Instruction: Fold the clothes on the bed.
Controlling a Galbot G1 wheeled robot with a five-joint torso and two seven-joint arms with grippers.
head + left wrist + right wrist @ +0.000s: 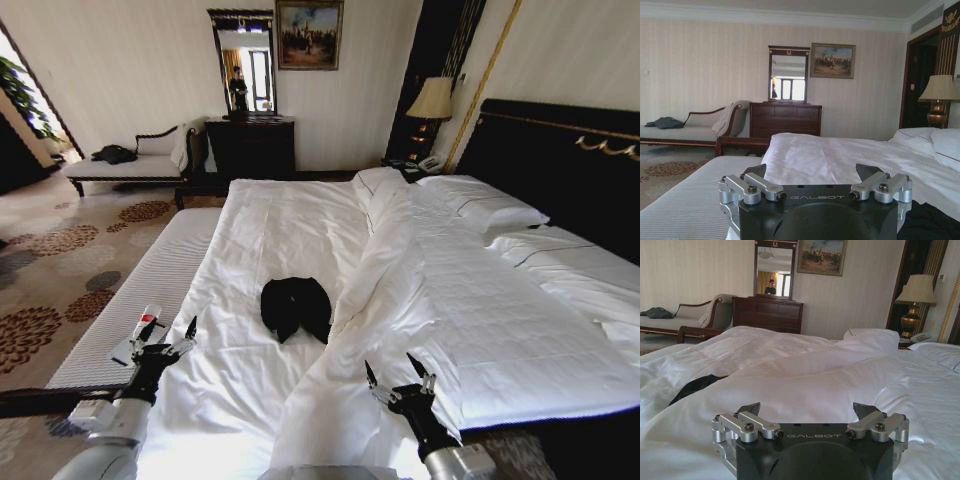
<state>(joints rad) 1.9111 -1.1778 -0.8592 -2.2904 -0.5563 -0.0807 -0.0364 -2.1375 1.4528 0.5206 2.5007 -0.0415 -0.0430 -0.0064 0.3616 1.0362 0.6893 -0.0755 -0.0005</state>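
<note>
The black top [296, 307] lies bunched up on the white sheet near the middle of the big bed [480, 330]. The white duvet [420, 270] is piled at its 3 o'clock side. The left gripper [167, 337] hangs at 9 o'clock from the top, jaws wide open and holding nothing. The right gripper [399, 375] hangs at 5 o'clock over the duvet, jaws wide open and holding nothing too.

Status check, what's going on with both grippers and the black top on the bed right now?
Left gripper open, low over near left bed edge. Right gripper open, over duvet. Black top bunched mid-bed, untouched; duvet ridge beside it.
</note>
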